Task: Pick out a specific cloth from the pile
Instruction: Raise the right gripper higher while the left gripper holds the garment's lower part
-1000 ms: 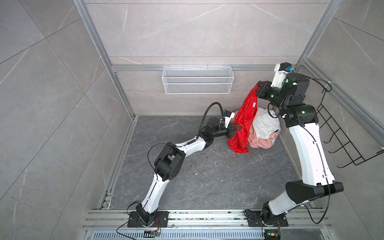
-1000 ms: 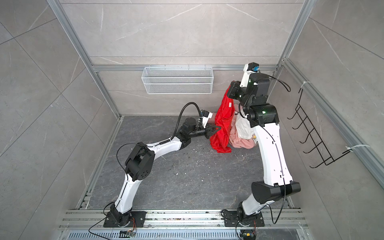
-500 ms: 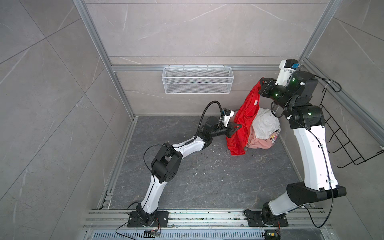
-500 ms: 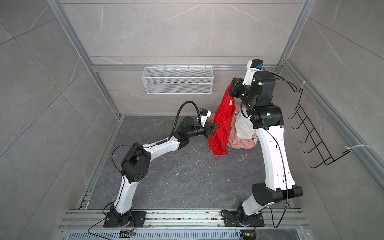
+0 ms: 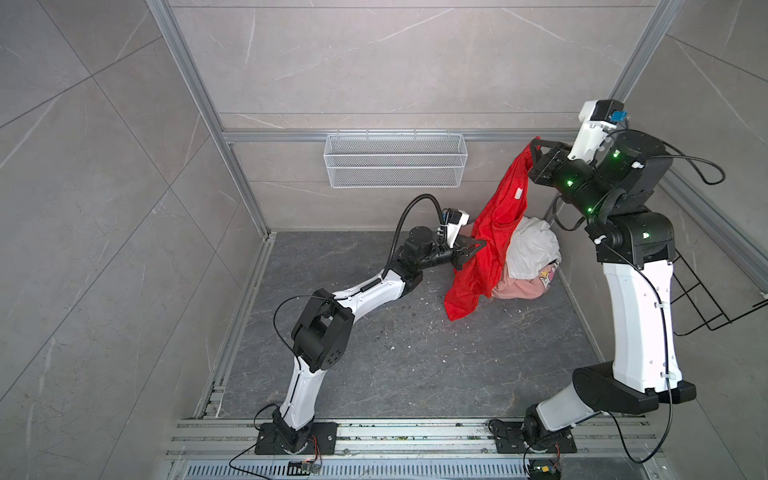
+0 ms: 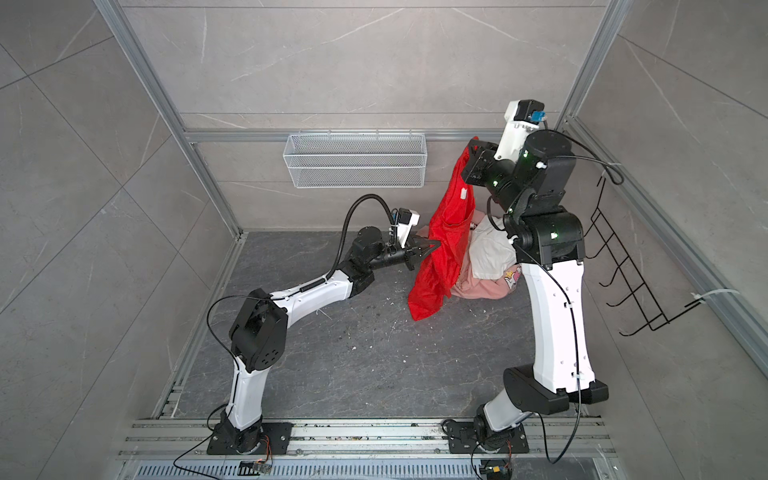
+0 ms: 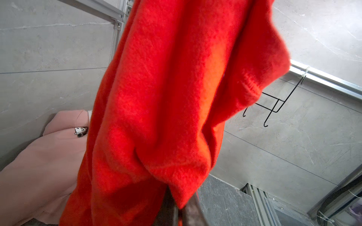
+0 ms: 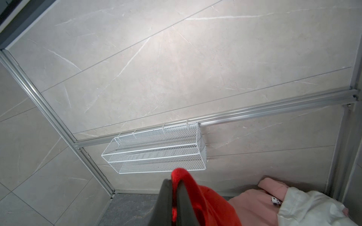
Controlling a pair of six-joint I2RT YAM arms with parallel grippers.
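You held the cloth [image 5: 494, 232], light, limp and likely slippery, at 9 o'clock of the pile [image 5: 532, 251]: right gripper [image 5: 533, 150] clamped on its bunched top edge, left gripper [image 5: 477, 248] clamped on a middle fold.

You have three garments: one bright red thin cloth [image 5: 490, 249], one white fabric garment [image 5: 532, 249] and one pale pink garment with a cartoon print [image 5: 519, 291]. You also have one white wire mesh basket [image 5: 395, 166], one black wire hook rack [image 5: 719, 320] and two white-and-black robot arms, the left arm [image 5: 374, 291] and the right arm [image 5: 636, 324].
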